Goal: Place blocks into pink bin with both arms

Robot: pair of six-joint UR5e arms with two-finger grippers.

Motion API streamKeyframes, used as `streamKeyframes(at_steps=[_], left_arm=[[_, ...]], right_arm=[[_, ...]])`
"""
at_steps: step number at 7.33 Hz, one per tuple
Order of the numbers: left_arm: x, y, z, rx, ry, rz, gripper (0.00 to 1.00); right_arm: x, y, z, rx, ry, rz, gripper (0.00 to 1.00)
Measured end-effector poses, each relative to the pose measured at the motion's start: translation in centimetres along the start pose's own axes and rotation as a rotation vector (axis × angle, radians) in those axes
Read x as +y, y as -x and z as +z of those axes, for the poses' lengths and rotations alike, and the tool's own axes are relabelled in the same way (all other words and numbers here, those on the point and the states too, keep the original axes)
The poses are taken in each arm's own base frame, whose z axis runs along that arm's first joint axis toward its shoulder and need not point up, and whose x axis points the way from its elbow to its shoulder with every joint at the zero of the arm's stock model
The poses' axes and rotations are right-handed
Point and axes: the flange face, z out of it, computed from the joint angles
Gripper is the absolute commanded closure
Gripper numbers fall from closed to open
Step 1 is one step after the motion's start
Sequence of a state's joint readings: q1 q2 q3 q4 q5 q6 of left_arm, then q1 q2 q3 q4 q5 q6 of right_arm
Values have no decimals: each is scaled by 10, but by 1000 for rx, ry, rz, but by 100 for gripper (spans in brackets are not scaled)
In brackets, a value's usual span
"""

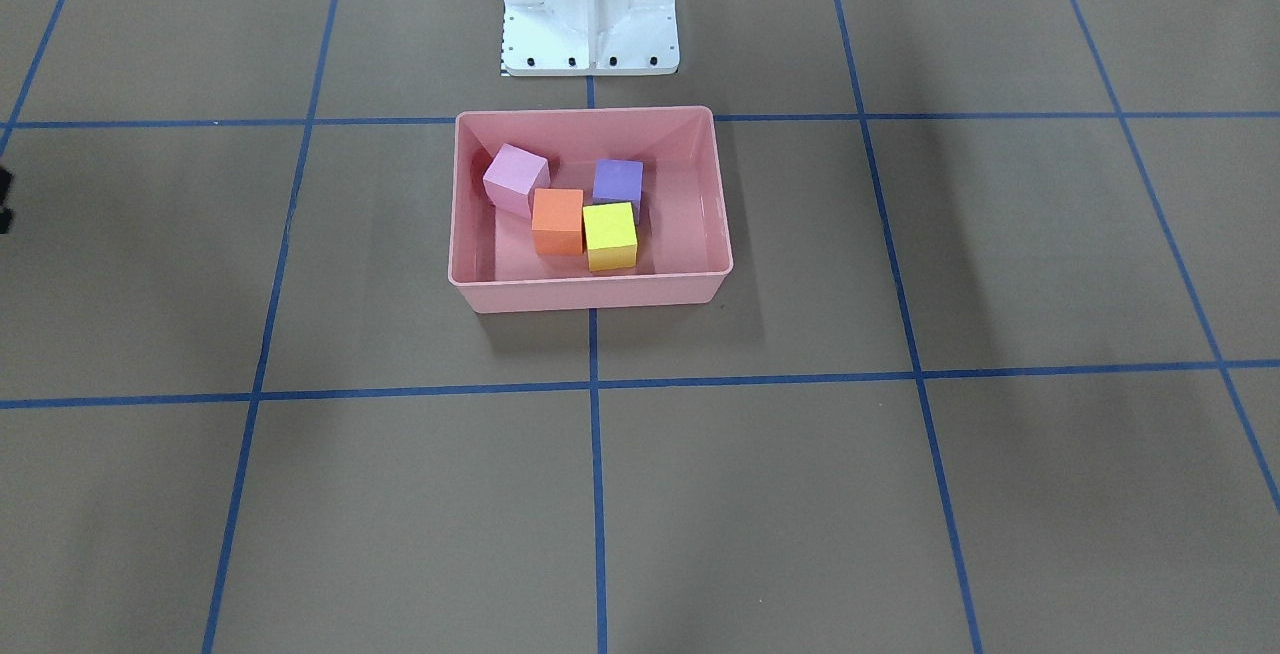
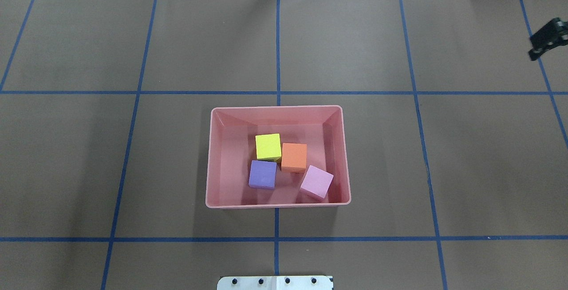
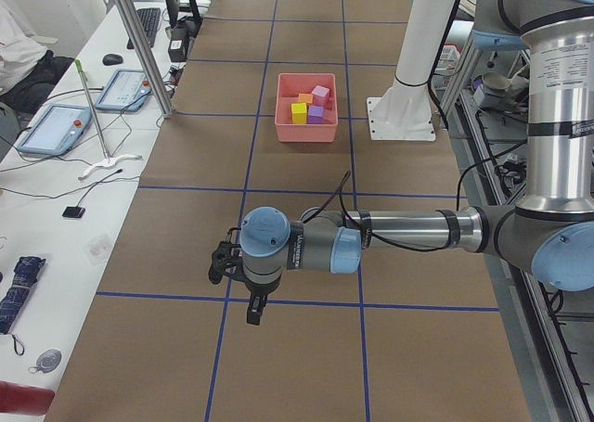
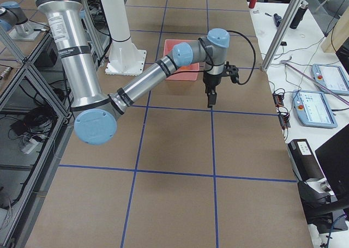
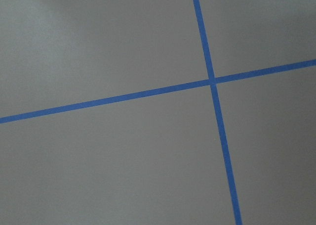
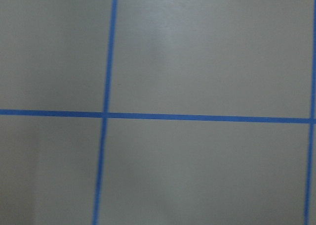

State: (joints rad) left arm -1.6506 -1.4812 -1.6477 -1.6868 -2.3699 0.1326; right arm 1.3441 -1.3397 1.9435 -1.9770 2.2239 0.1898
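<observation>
The pink bin (image 2: 213, 157) stands at the table's middle, near the robot's base. All the blocks lie inside it: yellow (image 2: 268, 146), orange (image 2: 294, 156), purple (image 2: 262, 174) and light pink (image 2: 317, 182), the last tilted against the near wall. The bin also shows in the front view (image 1: 590, 292). My right gripper (image 2: 534, 52) hangs far to the right, its fingers apart and empty; it also shows in the right view (image 4: 210, 102). My left gripper (image 3: 252, 311) shows only in the left view, far from the bin; I cannot tell whether it is open or shut.
The white base plate (image 1: 590, 9) stands just on the near side of the bin. Blue tape lines (image 2: 278, 50) grid the brown table. Both wrist views show only table and tape. Tablets and cables lie on the side bench (image 3: 56, 130).
</observation>
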Motion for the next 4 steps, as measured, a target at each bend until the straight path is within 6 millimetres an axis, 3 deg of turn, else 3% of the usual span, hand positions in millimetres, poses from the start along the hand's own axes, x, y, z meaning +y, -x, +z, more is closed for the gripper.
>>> streamKeyframes(at_steps=[1,2,4], left_arm=[[0,-1,0,13,-2,0,0],[-1,-2,0,17,-3,2,0],[-2,-3,-2,19,-7,8,0]], right_arm=[[7,-66,5,-3,21,-47,0],[21,-117,13,-12,41,-74,0],[63,-186,36,-29,59,-70,0]])
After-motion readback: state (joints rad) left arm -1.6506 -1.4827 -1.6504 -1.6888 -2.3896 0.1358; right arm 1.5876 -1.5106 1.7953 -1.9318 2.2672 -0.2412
